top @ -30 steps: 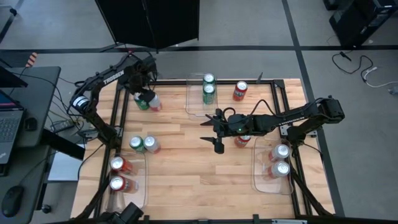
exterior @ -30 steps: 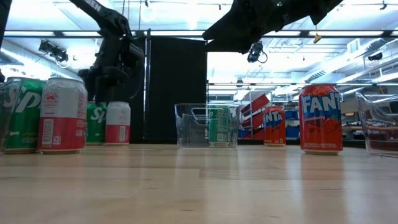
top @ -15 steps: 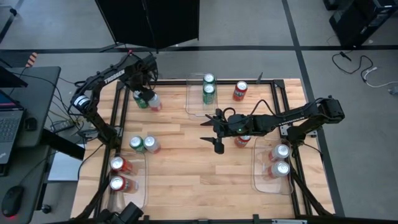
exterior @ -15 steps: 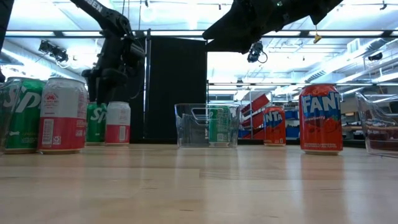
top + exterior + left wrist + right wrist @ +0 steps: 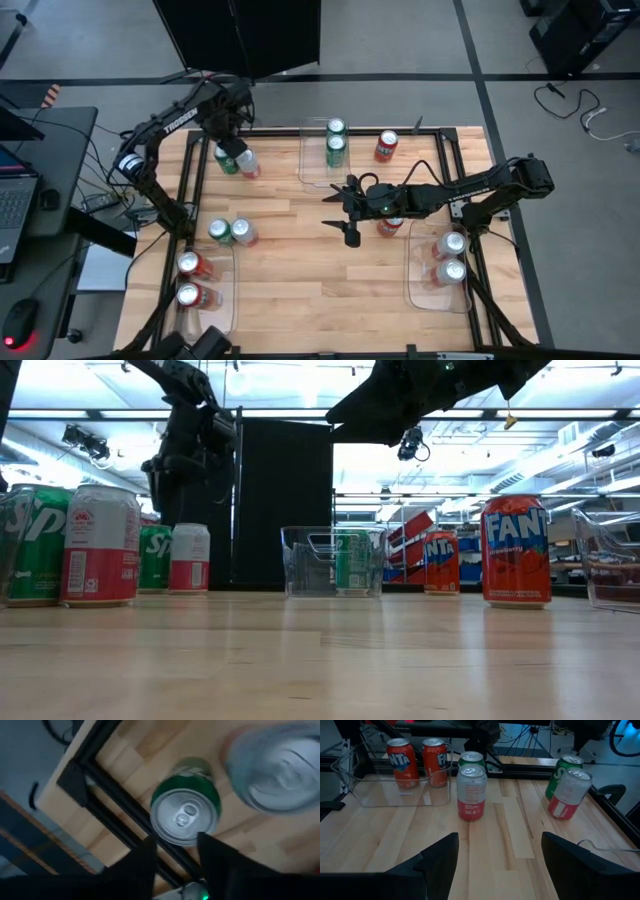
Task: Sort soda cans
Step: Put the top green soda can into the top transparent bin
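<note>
The pale wooden table [image 5: 320,280] carries three clear plastic rectangular trays: one at the far middle edge [image 5: 312,165] with two green cans inside [image 5: 335,140], one at the near left [image 5: 222,300] holding two red cans [image 5: 190,280], and one at the near right [image 5: 420,285] holding two silver-white cans [image 5: 450,258]. The left arm reaches over the far left corner, and the left gripper [image 5: 232,143] hangs above a pair of cans there: a green soda can with a silver top [image 5: 186,815] directly under it and a silver-white can with a red band [image 5: 280,767] touching it at the side. In the left wrist view the two dark fingers [image 5: 142,865] stand apart with the green can's top showing between them, and they hold nothing. The right gripper [image 5: 345,212] hovers over the middle of the table, its fingers [image 5: 437,862] spread wide and empty, just beside a red can [image 5: 390,226]. Another green can and silver-white can [image 5: 232,232] stand side by side near the left tray, and a lone red can [image 5: 386,147] stands by the far edge.
</note>
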{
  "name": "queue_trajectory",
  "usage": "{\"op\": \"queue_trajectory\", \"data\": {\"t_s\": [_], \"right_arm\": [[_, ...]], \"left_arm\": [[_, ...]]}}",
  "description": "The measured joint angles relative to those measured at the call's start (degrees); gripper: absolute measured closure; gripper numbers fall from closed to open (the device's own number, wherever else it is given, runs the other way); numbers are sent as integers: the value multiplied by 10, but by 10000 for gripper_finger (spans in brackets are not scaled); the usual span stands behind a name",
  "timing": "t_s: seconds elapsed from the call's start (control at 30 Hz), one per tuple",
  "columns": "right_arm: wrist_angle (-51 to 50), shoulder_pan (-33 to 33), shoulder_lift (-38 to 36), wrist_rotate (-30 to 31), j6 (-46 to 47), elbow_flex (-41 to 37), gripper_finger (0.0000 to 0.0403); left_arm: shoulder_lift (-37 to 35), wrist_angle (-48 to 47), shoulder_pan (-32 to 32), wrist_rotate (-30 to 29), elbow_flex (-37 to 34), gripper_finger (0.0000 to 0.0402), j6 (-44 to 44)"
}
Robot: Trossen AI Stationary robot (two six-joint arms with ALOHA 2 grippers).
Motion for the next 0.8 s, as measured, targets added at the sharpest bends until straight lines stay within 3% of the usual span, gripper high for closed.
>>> {"op": "queue_trajectory", "data": {"t_s": [0.13,0.23,0.37,0.53,0.8], "right_arm": [[0,0,0,0,0,0,133],[0,-1,0,0,0,0,133],[0,-2,0,0,0,0,133],[0,-2,0,0,0,0,133],[0,-2,0,0,0,0,133]], "left_arm": [[0,-17,-13,3,0,384,61],[0,-14,-14,-15,0,387,53],[-1,-8,-14,14,0,386,46],[-1,1,-14,14,0,351,57],[-1,22,-25,18,-4,220,41]]}}
